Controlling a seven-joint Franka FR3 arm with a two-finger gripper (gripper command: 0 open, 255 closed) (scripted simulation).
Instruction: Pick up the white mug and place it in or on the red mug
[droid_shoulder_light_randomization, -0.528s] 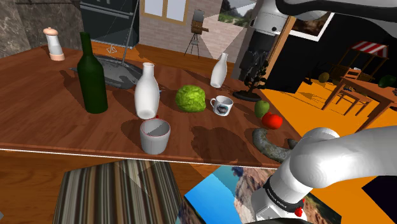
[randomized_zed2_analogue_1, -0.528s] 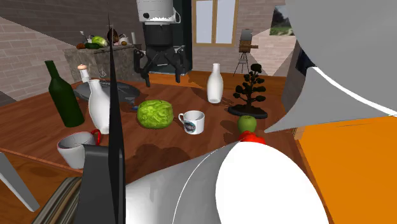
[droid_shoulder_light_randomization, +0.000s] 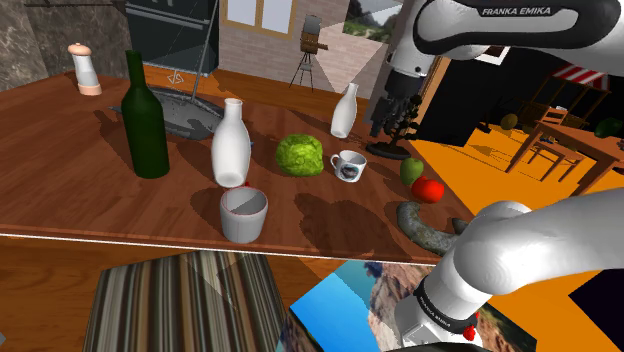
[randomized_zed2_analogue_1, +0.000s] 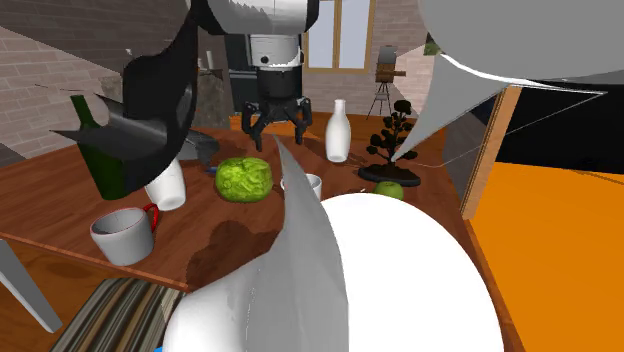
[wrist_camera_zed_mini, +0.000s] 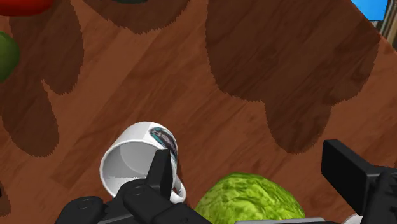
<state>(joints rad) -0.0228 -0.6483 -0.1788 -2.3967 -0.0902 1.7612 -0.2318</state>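
The white mug with a dark picture on its side stands upright on the wooden table, right of a green leafy ball. An arm link partly covers the white mug in the second exterior view. A grey mug with a red rim and handle stands near the table's front edge; its red handle shows on the grey mug. My gripper hangs open well above the table, behind the white mug. The gripper has its fingers spread. In the wrist view the gripper looks down; the white mug lies by one finger, not between them.
A dark green bottle, a white bottle, a smaller white vase and a black bonsai figure stand around. A green apple, a red tomato and a grey tray also lie on the table.
The gripper has come lower and shifted toward the white mug. The upper arm links have swung across both exterior views. The mugs have not moved.
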